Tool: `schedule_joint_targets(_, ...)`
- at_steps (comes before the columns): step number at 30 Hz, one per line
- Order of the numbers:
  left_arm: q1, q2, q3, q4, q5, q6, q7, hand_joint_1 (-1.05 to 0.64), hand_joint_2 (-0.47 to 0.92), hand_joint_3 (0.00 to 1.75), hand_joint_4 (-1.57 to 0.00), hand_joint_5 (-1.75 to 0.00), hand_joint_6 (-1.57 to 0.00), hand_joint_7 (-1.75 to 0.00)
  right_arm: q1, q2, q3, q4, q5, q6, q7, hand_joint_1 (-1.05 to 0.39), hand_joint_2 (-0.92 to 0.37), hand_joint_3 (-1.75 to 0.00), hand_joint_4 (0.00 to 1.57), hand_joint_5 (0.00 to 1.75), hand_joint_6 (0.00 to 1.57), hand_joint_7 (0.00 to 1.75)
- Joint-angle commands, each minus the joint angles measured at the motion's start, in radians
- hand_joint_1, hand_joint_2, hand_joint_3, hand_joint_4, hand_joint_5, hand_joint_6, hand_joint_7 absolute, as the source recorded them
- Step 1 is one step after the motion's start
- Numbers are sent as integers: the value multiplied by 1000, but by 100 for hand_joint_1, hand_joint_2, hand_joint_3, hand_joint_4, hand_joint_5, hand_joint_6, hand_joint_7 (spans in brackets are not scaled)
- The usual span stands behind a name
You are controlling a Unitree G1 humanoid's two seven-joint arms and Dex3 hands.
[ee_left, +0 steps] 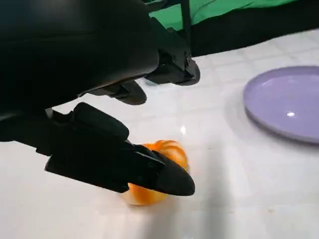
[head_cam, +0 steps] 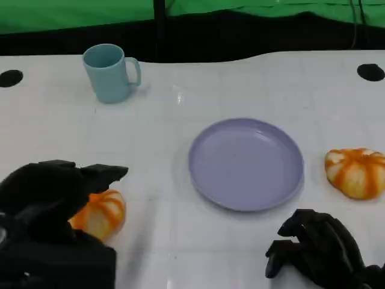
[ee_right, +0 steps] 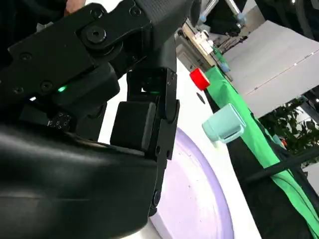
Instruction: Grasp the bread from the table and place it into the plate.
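Two orange-and-white striped breads lie on the white table. One bread [head_cam: 105, 214] [ee_left: 164, 149] sits at the near left, partly under my left hand [head_cam: 48, 192] [ee_left: 99, 99]. That hand hovers over it with fingers spread: the thumb lies low in front of the bread, the other fingers are well above it, and nothing grips it. The second bread [head_cam: 356, 173] lies to the right of the lilac plate [head_cam: 246, 164] [ee_left: 284, 102] [ee_right: 194, 199], which is bare. My right hand [head_cam: 319, 247] [ee_right: 99, 124] hovers near the front edge, in front of the plate, holding nothing.
A light blue mug [head_cam: 109, 73] [ee_right: 224, 124] stands at the back left. Black round holes [head_cam: 10, 77] [head_cam: 370, 72] mark the table's far corners. A green cloth hangs behind the table, and a red object [ee_right: 199, 78] sits beyond the mug.
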Motion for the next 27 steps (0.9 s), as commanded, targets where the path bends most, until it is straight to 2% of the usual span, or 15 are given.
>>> schedule_joint_targets(1,-3,21,-33,-25,103,35,-6,-75,91,1,-28,-13,-25,0,11,-11,-7,-19,7,8,-2,-104,-74,0,156,76,157,37)
schedule_joint_targets(7,-44,13,-97,20,238,76,-40,-75,89,0,-30,-10,-24,0,13,-7,-7,-20,10,7,2,-104,-73,0,157,76,157,37)
schedule_joint_targets(16,-161,-30,-217,294,330,108,34,-73,87,0,-33,-8,-22,0,20,-2,-5,-33,6,14,-10,-104,-74,0,157,75,157,36)
schedule_joint_targets(20,-215,-57,-266,442,354,121,108,-71,86,0,-34,-8,-24,-1,20,-3,-5,-34,9,20,-7,-104,-73,0,157,75,157,36)
schedule_joint_targets(23,-231,-61,-284,488,353,124,147,-71,85,0,-34,-7,-25,-1,20,-3,-5,-33,7,19,-6,-104,-73,0,157,75,157,36)
schedule_joint_targets(27,-283,-85,-321,673,325,92,258,-67,85,0,-35,-6,-27,-1,24,-3,-5,-39,6,16,-7,-103,-74,-1,157,75,157,35)
